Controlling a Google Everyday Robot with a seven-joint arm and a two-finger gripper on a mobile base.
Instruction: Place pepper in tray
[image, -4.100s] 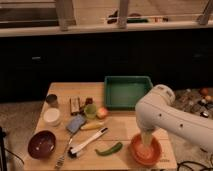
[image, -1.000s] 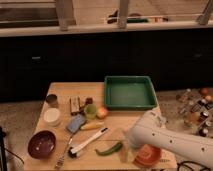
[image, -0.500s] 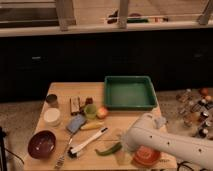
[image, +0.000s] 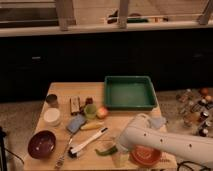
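Note:
The green chili pepper (image: 106, 150) lies on the wooden table near its front edge, just left of my gripper. The green tray (image: 108, 93) sits at the back right of the table and holds nothing that I can see. My gripper (image: 119, 156) hangs from the white arm (image: 165, 144), which reaches in from the lower right. The gripper is low over the table, right beside the pepper's right end and just left of the orange-red bowl (image: 146, 155).
A maroon bowl (image: 41, 143), a fork (image: 62, 156), a white brush (image: 88, 142), a yellow vegetable piece (image: 92, 126) and a blue sponge (image: 76, 123) lie to the left. A white cup (image: 51, 117), a can (image: 51, 100), a green cup (image: 90, 111) and a round fruit (image: 102, 112) stand behind.
The arm has swung left and down from over the orange-red bowl, bringing the gripper next to the pepper. The pepper has not visibly moved.

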